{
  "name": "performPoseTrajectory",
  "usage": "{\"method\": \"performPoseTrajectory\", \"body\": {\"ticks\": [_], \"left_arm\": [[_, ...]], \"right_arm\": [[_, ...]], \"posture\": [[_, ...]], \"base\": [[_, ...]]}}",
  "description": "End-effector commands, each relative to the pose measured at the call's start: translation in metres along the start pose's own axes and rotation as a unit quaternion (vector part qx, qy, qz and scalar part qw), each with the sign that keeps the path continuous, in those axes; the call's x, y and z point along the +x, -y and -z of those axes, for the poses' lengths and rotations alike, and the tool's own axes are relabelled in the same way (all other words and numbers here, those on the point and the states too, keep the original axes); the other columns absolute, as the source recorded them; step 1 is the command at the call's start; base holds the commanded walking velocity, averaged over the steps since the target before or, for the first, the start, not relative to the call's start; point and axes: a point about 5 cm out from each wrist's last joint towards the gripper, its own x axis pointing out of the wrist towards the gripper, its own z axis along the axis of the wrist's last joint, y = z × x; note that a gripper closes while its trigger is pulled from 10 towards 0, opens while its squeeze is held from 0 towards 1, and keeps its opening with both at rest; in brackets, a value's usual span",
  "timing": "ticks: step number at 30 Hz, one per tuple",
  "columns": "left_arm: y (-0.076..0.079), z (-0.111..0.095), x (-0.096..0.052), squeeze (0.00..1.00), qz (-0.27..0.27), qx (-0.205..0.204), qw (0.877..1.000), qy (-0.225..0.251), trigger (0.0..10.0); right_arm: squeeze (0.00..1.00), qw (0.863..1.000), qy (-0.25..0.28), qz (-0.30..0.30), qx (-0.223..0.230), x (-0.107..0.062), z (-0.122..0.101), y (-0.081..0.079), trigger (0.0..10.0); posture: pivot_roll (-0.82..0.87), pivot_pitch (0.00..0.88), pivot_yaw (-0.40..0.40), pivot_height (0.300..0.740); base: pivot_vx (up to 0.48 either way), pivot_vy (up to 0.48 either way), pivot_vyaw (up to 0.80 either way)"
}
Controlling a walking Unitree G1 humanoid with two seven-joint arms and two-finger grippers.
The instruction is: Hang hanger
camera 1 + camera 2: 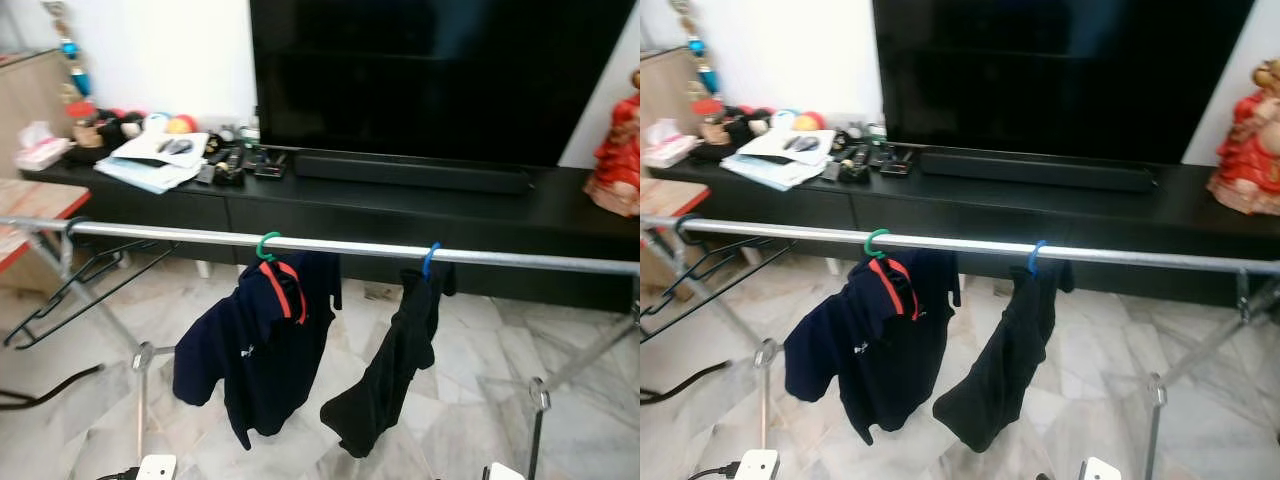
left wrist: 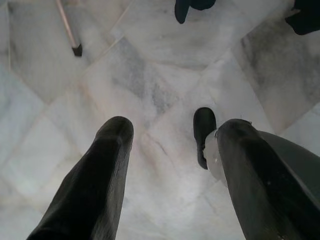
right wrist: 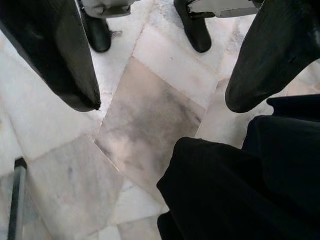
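Across the near part of the scene a silver rail (image 1: 350, 246) of a drying rack runs from left to right, in front of a long black TV cabinet (image 1: 420, 205) that carries a large dark television (image 1: 430, 70) and a soundbar (image 1: 410, 170). On the rail hang two hangers. A green hanger (image 1: 266, 246) hooks over it left of centre and holds a navy shirt with a red collar (image 1: 255, 345). Just to its right, a blue hanger (image 1: 430, 259) holds a black garment (image 1: 385, 375) that droops toward the marble floor (image 1: 460, 400). Further empty black hangers (image 1: 70, 285) dangle at the far left end of the rail. Papers and small clutter (image 1: 160, 155) lie on the left of the cabinet, and a red figurine (image 1: 618, 150) stands at its right end.

The left gripper (image 2: 172, 145) points down at the floor, its two black fingers spread wide with nothing between them. The right gripper (image 3: 165, 85) also hangs low, fingers parted and empty, with dark cloth (image 3: 240, 185) lying just beside it.
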Motion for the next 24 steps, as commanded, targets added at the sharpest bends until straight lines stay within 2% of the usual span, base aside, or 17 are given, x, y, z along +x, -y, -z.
{"method": "performPoseTrajectory", "body": {"ticks": [1,24], "left_arm": [[-0.0013,0.0029,-0.0004,0.00,-0.004,-0.005,1.000,-0.008,10.0],[-0.0009,0.0028,-0.0003,0.00,-0.004,-0.005,1.000,-0.008,10.0]], "right_arm": [[0.00,1.000,0.002,0.004,0.004,0.0001,-0.0016,0.0013,10.0],[0.00,1.000,0.005,0.003,0.004,0.0001,-0.0014,0.0003,10.0]], "posture": [[0.03,0.000,0.031,0.740],[0.02,0.000,0.035,0.740]], "base": [[0.000,0.281,0.00],[0.000,0.281,0.00]]}}
